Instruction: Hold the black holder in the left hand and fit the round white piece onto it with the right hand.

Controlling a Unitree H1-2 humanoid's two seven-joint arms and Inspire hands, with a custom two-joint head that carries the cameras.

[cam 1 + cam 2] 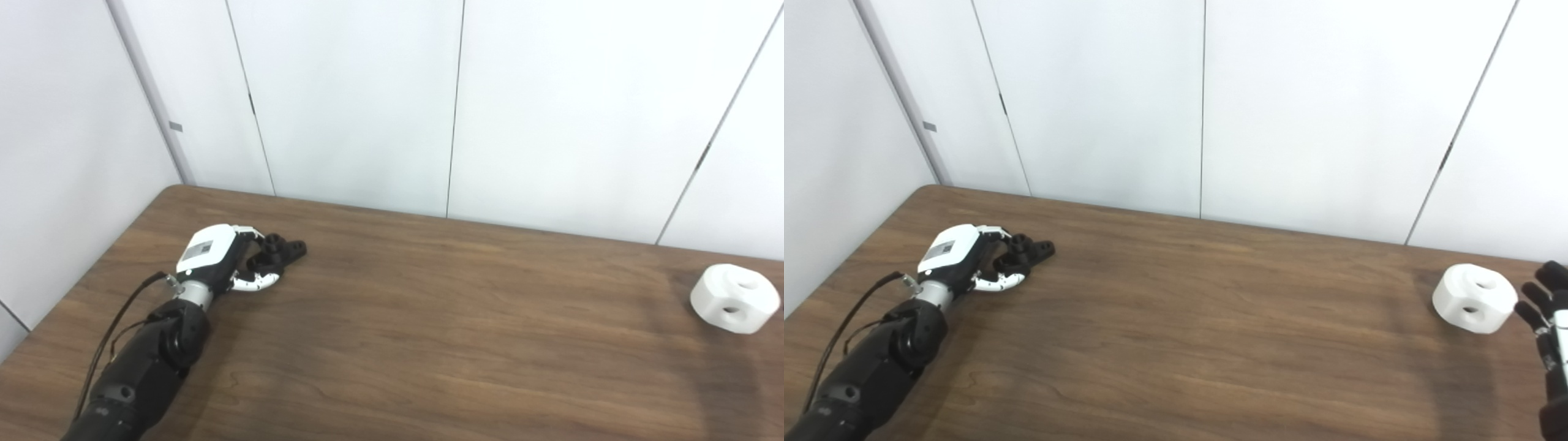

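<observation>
The black holder (286,248) lies on the wooden table (429,318) at the far left. My left hand (229,260) reaches it from the near side; its fingers curl over the holder's near end and the thumb wraps in from below, so it is shut on the holder. The round white piece (1475,298), with two holes showing, rests on the table at the far right. Only the right eye view shows my right hand (1546,318), at the picture's right edge just right of the white piece, with its fingers spread and holding nothing.
White wall panels (367,98) stand close behind the table's back edge and along its left side. The table's left edge runs just beside my left forearm (147,361). Bare wood stretches between the two objects.
</observation>
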